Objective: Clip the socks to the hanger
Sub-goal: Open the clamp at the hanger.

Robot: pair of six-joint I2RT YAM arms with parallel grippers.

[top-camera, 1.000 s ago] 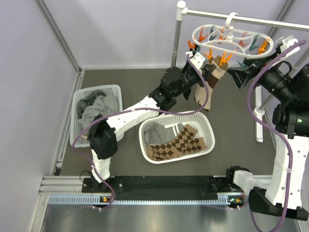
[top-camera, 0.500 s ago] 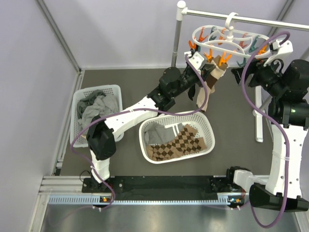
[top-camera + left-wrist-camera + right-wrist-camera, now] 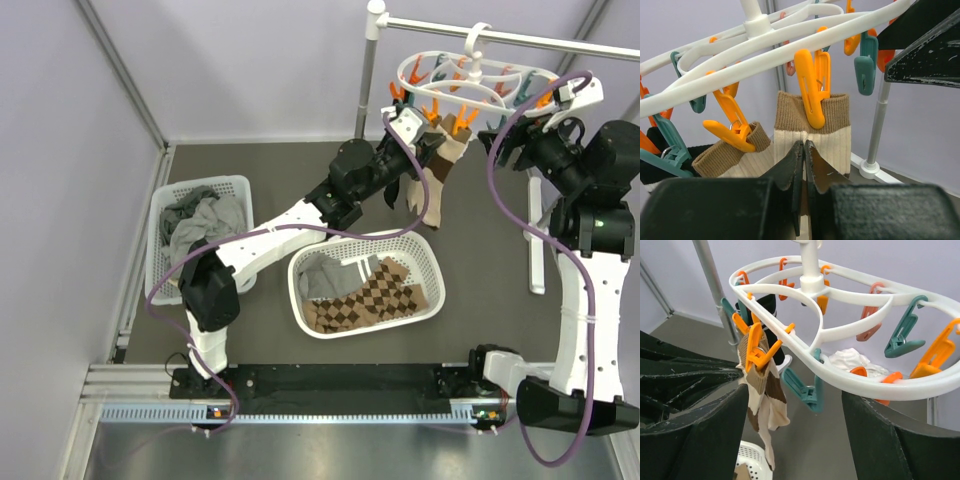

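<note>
Nearest the arm bases, a white mesh basket (image 3: pixel 294 290) holds the brown diamond-patterned cloth (image 3: pixel 378 295). A grey piece (image 3: pixel 322 280) lies beside the cloth, possibly a sock, though the top view is too coarse to be sure. Left of it and a little further back, a second basket (image 3: pixel 200 186) holds a heap of grey garments (image 3: pixel 195 225).

Beyond them, the left arm stretches up to the hanger (image 3: pixel 760 47), which hangs by its hook from a rail (image 3: pixel 520 40). The left gripper (image 3: pixel 804 150) has its jaws pressed together just below the brown cuff of a tan sock (image 3: pixel 837 137), which is clipped by an orange peg (image 3: pixel 810 95). Whether any cloth is nipped between the jaws I cannot tell. A 2nd tan sock (image 3: pixel 727 157) hangs just beside it from another orange peg (image 3: pixel 732 131).

The right gripper (image 3: pixel 795 392) hovers spread wide just beside the hanger's ring, holding nothing.
</note>
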